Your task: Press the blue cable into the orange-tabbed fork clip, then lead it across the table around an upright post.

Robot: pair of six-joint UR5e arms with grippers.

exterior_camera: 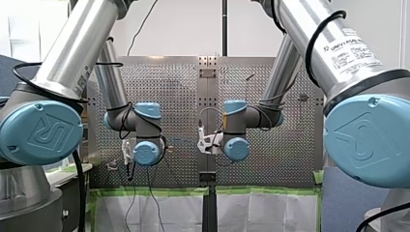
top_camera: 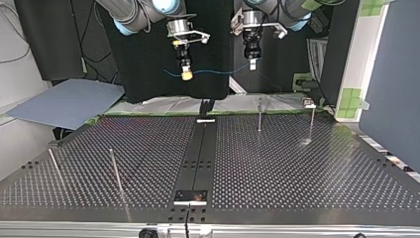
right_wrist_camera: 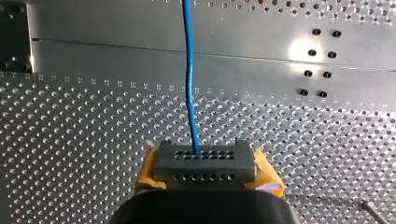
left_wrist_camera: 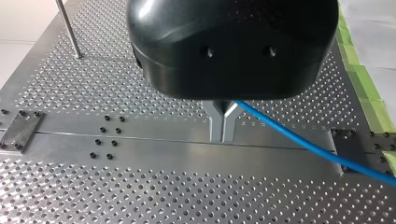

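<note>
The left gripper [left_wrist_camera: 223,122] is clenched on the cable [left_wrist_camera: 299,142], its metal fingers [left_wrist_camera: 216,123] closed. The right gripper [right_wrist_camera: 205,163], with yellow pads [right_wrist_camera: 148,170], grips the cable too. The cable stretches between them, in the air above the table [top_camera: 297,168]. Posts [top_camera: 259,115] stand on the table, well apart from the cable.

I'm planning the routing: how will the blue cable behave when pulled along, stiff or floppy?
Probably bendy but not limp: the blue cable sags only slightly between my left pincer and my right pincer. Likely light: it looks thin. It may hold some spring, since it runs nearly straight ahead of my right pincer.
</note>
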